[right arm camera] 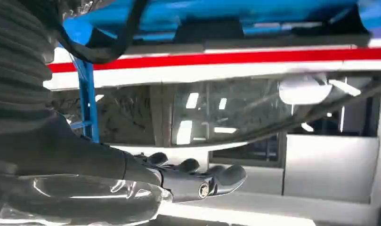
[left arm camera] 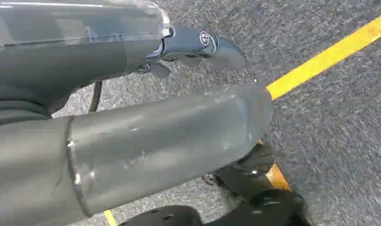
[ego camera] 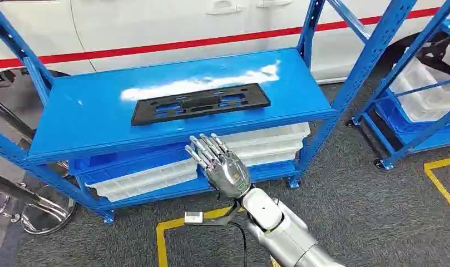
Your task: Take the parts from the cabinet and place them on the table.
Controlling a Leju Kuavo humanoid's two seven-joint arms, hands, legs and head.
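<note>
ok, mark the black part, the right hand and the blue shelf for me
black part (ego camera: 201, 103), head view, its raised centre
right hand (ego camera: 225, 167), head view, back of the hand
blue shelf (ego camera: 89, 117), head view, bare top surface left of the part

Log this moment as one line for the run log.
part: black plate flat on blue shelf top | right robot hand: open, raised before shelf edge, not touching | left robot hand: hanging over floor, empty

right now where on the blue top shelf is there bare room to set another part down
On the top shelf, bare blue lies left of the black plate, out to the left upright, and along the front edge, where the right hand hovers empty. A narrower strip runs behind the plate. The middle is taken; the shelf below is packed with white trays.
</note>
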